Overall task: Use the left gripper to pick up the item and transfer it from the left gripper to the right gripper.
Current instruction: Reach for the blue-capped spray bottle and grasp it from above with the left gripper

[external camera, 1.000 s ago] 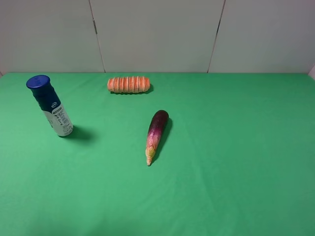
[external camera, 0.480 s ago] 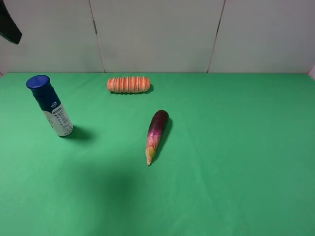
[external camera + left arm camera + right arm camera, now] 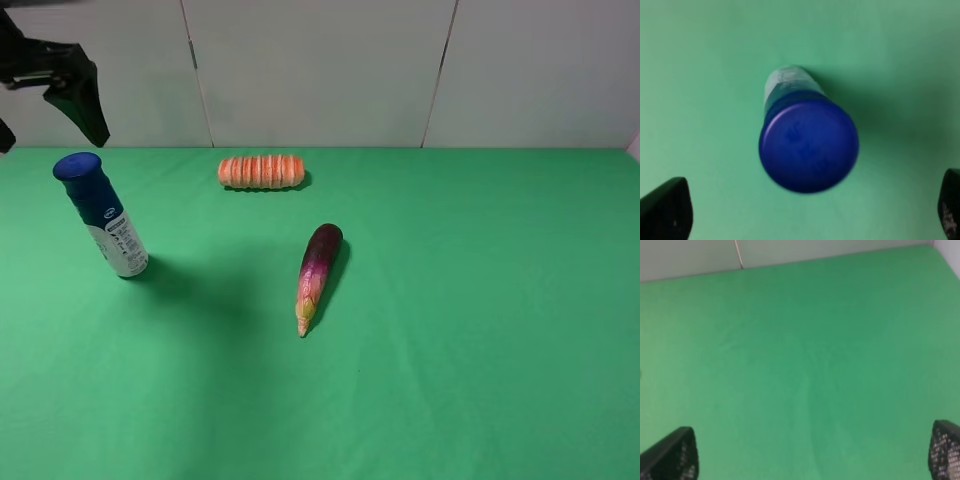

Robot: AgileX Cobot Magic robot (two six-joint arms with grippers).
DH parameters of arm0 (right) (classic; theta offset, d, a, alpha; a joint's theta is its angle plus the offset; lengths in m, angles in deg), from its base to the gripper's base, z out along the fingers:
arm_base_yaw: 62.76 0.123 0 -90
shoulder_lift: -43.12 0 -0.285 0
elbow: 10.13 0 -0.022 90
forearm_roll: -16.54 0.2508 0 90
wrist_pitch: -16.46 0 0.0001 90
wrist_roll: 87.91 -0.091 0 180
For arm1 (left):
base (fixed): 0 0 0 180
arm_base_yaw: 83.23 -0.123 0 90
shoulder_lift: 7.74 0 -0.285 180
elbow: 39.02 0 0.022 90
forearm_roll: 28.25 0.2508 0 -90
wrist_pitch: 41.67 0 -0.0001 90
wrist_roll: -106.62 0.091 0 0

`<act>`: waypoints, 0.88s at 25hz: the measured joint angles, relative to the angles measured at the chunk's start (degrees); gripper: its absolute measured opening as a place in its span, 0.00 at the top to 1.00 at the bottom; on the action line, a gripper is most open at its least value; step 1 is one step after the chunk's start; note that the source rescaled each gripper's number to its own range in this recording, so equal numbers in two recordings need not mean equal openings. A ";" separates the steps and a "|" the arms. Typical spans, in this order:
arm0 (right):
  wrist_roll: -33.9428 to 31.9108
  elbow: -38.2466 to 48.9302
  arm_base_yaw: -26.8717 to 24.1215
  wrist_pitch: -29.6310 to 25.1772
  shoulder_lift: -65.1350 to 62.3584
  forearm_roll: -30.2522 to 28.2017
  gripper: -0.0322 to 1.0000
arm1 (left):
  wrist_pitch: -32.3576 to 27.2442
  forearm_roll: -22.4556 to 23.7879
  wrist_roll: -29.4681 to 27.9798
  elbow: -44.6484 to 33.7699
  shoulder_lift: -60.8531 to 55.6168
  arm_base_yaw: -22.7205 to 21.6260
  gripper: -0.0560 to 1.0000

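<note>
Exterior high view: the bottle (image 3: pixel 100 213) stands on its base at the left side of the green desk (image 3: pixel 450 350), dark blue cap (image 3: pixel 78 166) up and white printed body below. The left end effector (image 3: pixel 50 138) hangs in the air at the view's top left corner, above and a little behind the bottle. Its black fingers (image 3: pixel 85 105) are spread wide and point down. It holds nothing and is clear of the cap.

A ridged orange roll (image 3: pixel 262 171) lies on its side near the far edge of the desk, close to the pale wall (image 3: pixel 320 70). A purple eggplant (image 3: pixel 318 275) lies near the middle, its pale tip toward the near edge. Both are well apart from the bottle and from each other.

The left wrist view looks almost straight down on the cap (somewhat blurred), with a little of the white body showing past it. The two fingertips sit at the frame's lower corners, one on either side of the cap, with green cloth between each tip and the bottle.

In the right wrist view, the right end effector (image 3: pixel 808 450) is open as well. Its two tips stand far apart with only green cloth between them, and the wall shows beyond the desk's edge.
</note>
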 joint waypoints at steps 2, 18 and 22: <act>0.00 0.00 0.00 0.00 0.00 0.00 0.00 | 0.00 -0.17 0.00 0.00 1.64 0.00 0.00; 0.00 0.00 0.00 0.00 0.00 0.00 0.00 | 6.73 2.24 1.30 -3.87 10.67 2.73 0.00; 0.00 0.00 0.00 0.00 0.00 0.00 0.00 | 10.11 2.65 2.18 -6.85 10.78 2.73 0.00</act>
